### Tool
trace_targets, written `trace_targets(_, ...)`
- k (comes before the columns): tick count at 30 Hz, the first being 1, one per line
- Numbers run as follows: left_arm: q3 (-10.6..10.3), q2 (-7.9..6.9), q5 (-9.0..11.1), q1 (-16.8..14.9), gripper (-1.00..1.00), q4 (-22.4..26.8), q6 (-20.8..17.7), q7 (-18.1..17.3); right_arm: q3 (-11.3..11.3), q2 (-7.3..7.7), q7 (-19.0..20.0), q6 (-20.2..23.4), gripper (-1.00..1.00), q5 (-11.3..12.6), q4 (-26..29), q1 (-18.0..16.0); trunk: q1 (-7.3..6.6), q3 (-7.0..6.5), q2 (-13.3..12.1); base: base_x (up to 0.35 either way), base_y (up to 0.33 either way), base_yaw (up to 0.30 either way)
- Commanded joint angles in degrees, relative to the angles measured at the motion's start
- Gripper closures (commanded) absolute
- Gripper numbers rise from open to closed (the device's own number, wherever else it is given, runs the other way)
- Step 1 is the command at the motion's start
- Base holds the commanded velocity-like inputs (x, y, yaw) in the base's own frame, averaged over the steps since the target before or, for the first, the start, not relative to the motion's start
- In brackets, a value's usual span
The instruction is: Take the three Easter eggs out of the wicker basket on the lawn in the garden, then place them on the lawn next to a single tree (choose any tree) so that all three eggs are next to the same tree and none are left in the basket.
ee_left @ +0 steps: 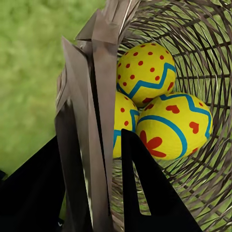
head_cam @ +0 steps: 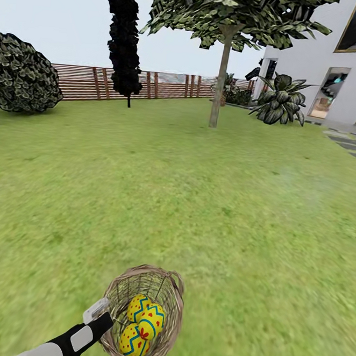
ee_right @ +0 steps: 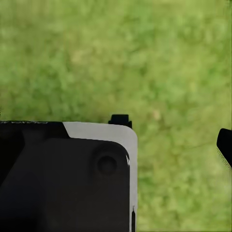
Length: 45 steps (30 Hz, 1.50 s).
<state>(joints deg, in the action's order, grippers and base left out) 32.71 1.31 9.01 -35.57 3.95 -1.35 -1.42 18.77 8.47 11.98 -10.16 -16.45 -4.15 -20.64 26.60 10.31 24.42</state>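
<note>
Wicker basket (ee_left: 99, 58) rim pinched — left gripper (ee_left: 104, 159).

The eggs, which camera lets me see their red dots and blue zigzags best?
The left wrist view. The three Easter eggs are big and close there, inside the wicker basket, whose rim sits between the left gripper fingers. The head view shows the eggs small in the basket. The right wrist view looks at lawn.

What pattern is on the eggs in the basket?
Yellow Easter eggs with blue zigzag bands and red dots and marks, clearest in the left wrist view.
</note>
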Motion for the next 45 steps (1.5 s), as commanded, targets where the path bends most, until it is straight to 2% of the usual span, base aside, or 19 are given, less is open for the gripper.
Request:
trace_targets(1,0.07,0.01,0.66,-0.03,1.00,0.09,-0.15,-0.17,0.48,0.05,0.06,-0.39,-1.00,-0.43,-0.25,-0.10,0.06,0.10,0.11,0.341,0.000,0.000)
trace_targets(37,-0.02,0.28,0.66,-0.03,1.00,0.09,-0.15,-0.17,0.48,0.00,0.13,-0.13,-1.00,-0.51,-0.42,-0.06,0.06,0.10,0.11,0.341,0.000,0.000)
trace_targets(45,-0.02,0.29,0.66,-0.03,1.00,0.09,-0.15,-0.17,0.48,0.05,0.22,-0.30,-1.00,-0.52,-0.42,-0.01,0.06,-0.47,0.11,0.341,0.000,-0.040)
